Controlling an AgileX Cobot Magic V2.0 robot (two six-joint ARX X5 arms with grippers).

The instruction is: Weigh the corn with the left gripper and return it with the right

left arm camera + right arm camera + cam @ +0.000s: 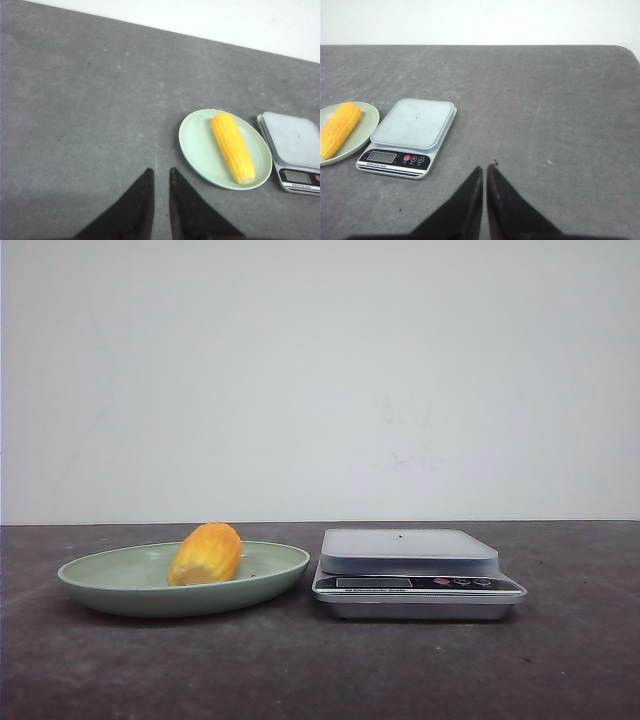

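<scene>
Corn (205, 554) lies on the plate (100, 585), left of the scale (410, 550), long axis running near-far. Left gripper (161, 175) is nearer; both it and the right gripper (484, 170) are closed and empty.

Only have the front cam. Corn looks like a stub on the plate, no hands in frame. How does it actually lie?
Observer: The left wrist view shows the corn is a long cob lying flat across the green plate, end-on to your camera.
Operator: Where are the hands?
Observer: Both are over bare table, holding nothing. The left hand is off to the plate's side and the right hand off to the scale's side.
Operator: Anything on the scale?
Observer: No, the right wrist view shows its platform bare.
</scene>
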